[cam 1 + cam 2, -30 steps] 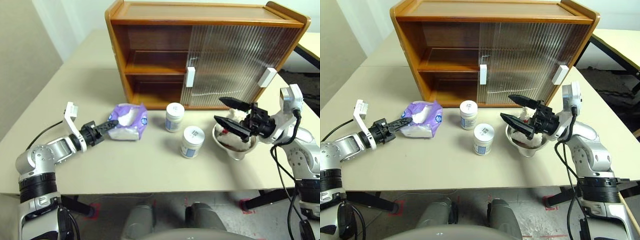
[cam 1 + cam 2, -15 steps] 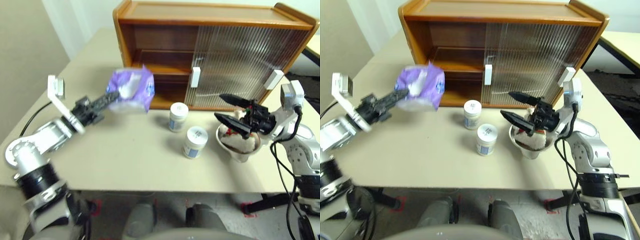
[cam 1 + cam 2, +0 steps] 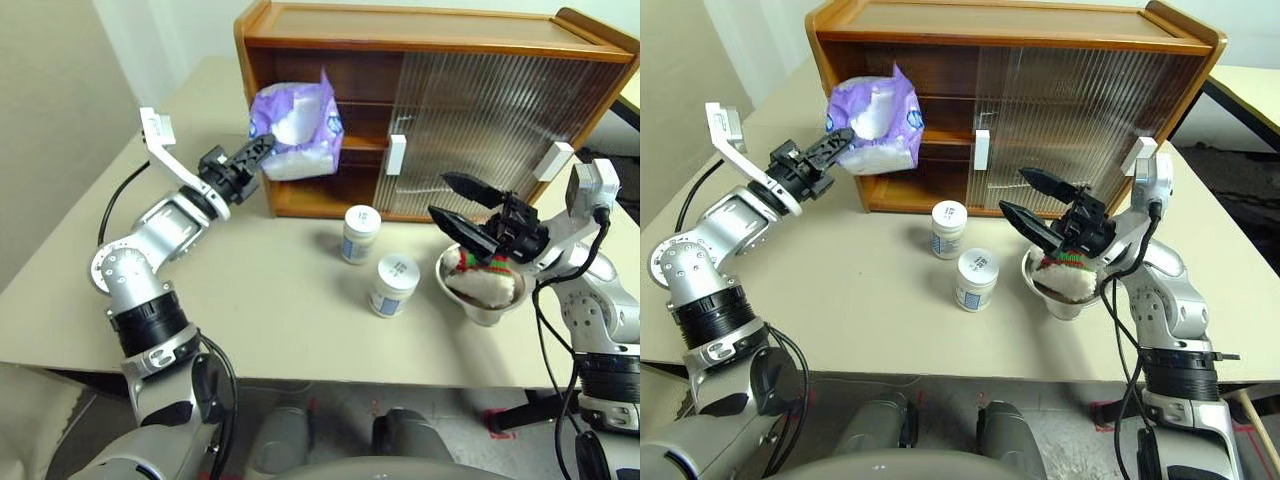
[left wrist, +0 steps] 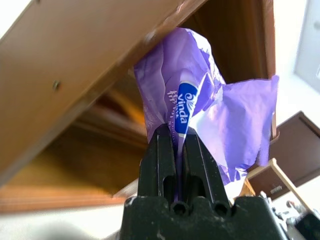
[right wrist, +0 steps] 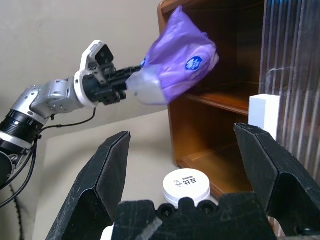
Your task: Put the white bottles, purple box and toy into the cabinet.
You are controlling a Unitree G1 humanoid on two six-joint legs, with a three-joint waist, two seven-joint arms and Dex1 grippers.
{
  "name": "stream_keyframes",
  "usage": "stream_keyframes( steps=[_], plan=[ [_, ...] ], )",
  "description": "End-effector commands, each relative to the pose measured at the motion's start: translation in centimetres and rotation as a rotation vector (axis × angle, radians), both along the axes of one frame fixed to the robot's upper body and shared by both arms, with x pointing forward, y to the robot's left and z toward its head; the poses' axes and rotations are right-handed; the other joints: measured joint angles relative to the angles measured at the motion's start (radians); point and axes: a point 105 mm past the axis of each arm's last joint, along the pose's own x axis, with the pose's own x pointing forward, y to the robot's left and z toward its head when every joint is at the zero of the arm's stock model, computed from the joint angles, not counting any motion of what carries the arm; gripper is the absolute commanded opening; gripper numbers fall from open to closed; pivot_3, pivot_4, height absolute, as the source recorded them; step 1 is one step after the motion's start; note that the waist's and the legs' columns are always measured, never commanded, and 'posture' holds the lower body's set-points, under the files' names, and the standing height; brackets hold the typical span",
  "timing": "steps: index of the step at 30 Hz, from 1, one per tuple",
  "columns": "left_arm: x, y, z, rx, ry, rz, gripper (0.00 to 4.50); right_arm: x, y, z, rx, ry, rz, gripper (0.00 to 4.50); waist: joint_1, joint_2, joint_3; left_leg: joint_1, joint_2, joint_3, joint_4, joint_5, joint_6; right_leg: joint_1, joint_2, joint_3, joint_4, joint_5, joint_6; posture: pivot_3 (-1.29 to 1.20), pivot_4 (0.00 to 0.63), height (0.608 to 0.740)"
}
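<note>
The purple box is a soft, crumpled lilac tissue pack with white tissue poking from its top. It hangs in the air before the open left side of the cabinet, at shelf height. My left fingers pinch its wrapper tight. My right fingers are spread wide above the toy, holding nothing.

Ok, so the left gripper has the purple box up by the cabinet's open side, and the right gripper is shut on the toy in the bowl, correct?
Not quite. The right gripper is open and holds nothing; it hovers above the toy in the bowl, as the left eye view shows. The rest stands: the left gripper holds the purple box by the cabinet's open side.
</note>
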Motion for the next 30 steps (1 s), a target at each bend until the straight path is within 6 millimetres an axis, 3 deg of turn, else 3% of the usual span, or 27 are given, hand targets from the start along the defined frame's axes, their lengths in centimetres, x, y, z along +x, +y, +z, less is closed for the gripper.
stream_keyframes(
  steps=[1, 9, 17, 23, 24, 30],
  plan=[
    [0.9, -1.5, 0.5, -0.010, -0.007, 0.009, 0.01, -0.5, 0.4, 0.1, 0.000, -0.028, 0.005, 4.50, -0.005, 0.000, 0.000, 0.000, 0.000, 0.000, 0.000, 0.000, 0.000, 0.000, 0.001, 0.000, 0.000, 0.000, 0.000, 0.11, 0.000, 0.740],
    [3.0, -3.4, 0.3, -0.017, 0.003, 0.045, 0.01, -0.7, 1.1, -0.3, 0.003, -0.029, 0.013, 4.50, -0.011, 0.000, 0.000, -0.001, 0.000, 0.000, 0.000, 0.000, 0.000, 0.000, 0.003, 0.001, -0.002, 0.000, 0.000, 0.09, 0.000, 0.740],
    [6.7, -3.4, -0.6, -0.038, 0.049, 0.167, 0.01, -0.7, 1.5, -0.3, 0.026, -0.033, 0.012, 4.50, -0.012, 0.000, 0.000, 0.000, 0.000, 0.000, 0.000, 0.001, 0.001, 0.001, 0.003, 0.001, -0.002, 0.000, 0.000, 0.08, 0.000, 0.740],
    [7.3, -4.8, -0.2, -0.065, 0.047, 0.126, 0.01, -0.9, 1.8, -0.5, 0.026, -0.030, 0.013, 4.50, -0.011, 0.000, 0.000, -0.001, 0.000, 0.000, 0.000, 0.001, 0.001, 0.000, 0.004, 0.001, -0.003, -0.001, 0.001, 0.06, 0.000, 0.740],
    [7.2, -5.0, -0.1, -0.068, 0.044, 0.122, 0.62, -0.9, 1.9, -0.5, 0.026, -0.031, 0.013, 4.50, -0.011, 0.000, 0.000, -0.001, 0.000, -0.001, 0.000, 0.001, 0.001, 0.000, 0.004, 0.001, -0.002, -0.001, 0.001, 0.07, 0.000, 0.740],
    [6.5, -5.4, 0.4, -0.082, 0.026, 0.083, 2.82, -0.9, 2.1, -0.6, 0.027, -0.027, 0.017, 4.50, -0.016, 0.000, 0.000, -0.001, 0.000, -0.001, 0.001, 0.001, 0.001, 0.000, 0.004, 0.001, -0.002, -0.001, 0.001, 0.07, 0.000, 0.740]
  ],
)
